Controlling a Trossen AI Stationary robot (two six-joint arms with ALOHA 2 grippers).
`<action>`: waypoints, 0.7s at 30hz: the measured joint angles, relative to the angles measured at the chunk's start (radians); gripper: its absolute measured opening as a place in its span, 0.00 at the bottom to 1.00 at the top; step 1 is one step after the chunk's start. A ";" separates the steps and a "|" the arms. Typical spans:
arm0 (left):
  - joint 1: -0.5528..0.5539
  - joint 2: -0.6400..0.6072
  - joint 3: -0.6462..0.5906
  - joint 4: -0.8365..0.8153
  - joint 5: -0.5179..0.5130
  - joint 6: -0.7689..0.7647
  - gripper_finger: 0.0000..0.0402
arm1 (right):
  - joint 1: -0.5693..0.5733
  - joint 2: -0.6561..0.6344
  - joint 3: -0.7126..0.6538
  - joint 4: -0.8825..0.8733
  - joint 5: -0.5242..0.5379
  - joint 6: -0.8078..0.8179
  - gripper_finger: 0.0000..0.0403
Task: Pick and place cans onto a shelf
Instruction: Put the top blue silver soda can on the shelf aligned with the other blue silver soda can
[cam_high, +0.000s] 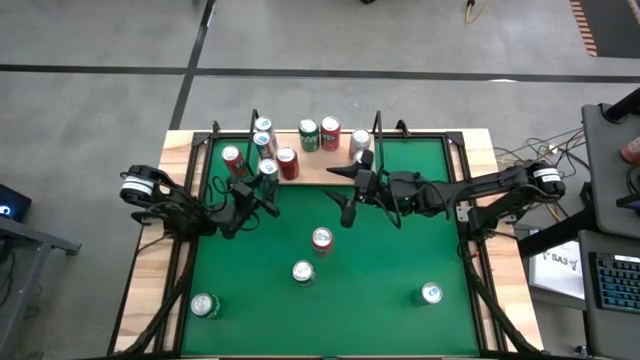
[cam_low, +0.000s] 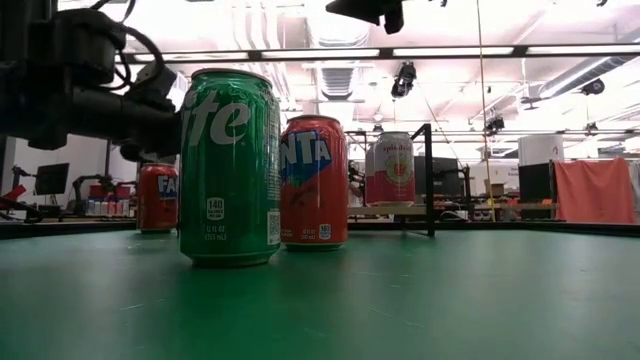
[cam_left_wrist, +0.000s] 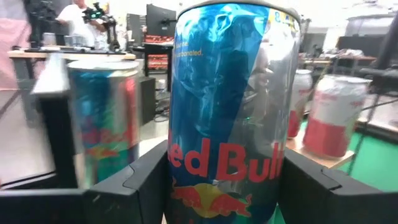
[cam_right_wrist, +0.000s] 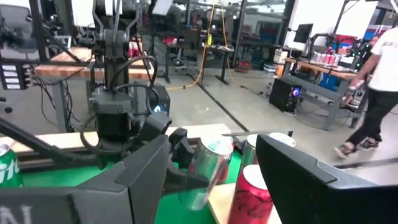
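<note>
Left wrist view shows the left pincer (cam_left_wrist: 224, 180) clamped on an upright blue can (cam_left_wrist: 230, 112), a finger (cam_left_wrist: 134, 186) pressed to each side. From above, that can (cam_high: 268, 172) stands at the shelf's (cam_high: 310, 165) front edge, beside other upright cans (red, green, silver). The right pincer (cam_high: 345, 198) hangs open and empty near the shelf. Five cans stand loose on the green surface (cam_high: 380, 270).

grey floor (cam_high: 100, 60), ceiling light strips (cam_low: 320, 52), workbenches (cam_right_wrist: 62, 65), and a person (cam_right_wrist: 373, 81) walking by.
</note>
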 joint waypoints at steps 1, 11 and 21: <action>-0.002 0.000 0.011 0.000 0.009 0.004 0.54 | 0.000 0.011 0.000 0.022 0.000 -0.005 0.58; -0.010 -0.007 0.066 -0.002 0.033 0.048 0.54 | -0.042 0.127 0.068 0.091 -0.002 -0.003 0.58; -0.032 -0.134 0.070 0.000 0.039 0.180 0.54 | -0.080 0.288 0.304 -0.108 -0.034 0.021 0.58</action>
